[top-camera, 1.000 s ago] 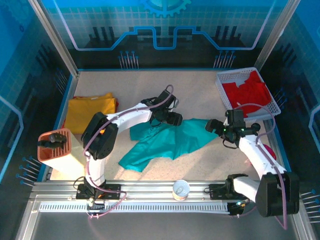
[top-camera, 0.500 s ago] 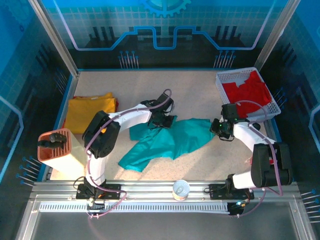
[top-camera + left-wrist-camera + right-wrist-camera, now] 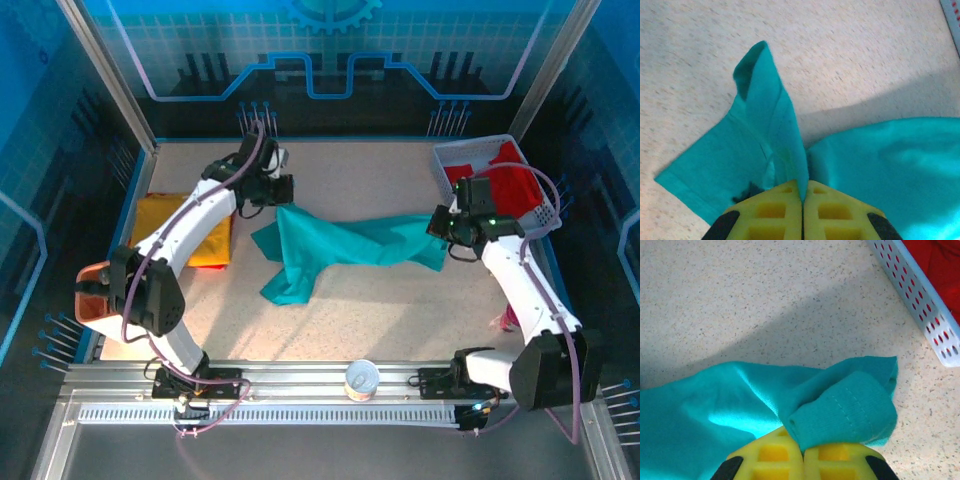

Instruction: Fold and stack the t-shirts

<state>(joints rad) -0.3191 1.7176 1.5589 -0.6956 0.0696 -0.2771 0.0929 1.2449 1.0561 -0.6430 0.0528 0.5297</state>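
L gripper (image 3: 802,189), R gripper (image 3: 802,449) both clamped on teal tee (image 3: 350,245), stretched btwn them

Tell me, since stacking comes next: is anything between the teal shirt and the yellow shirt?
Nothing visible lies between them. The teal shirt, pinched by the left tool and right tool, is beside the yellow shirt; the left arm crosses above it.

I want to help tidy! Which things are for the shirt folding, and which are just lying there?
For the job: teal shirt, yellow shirt, red shirt.
Just lying about: white basket, orange box, small cup.
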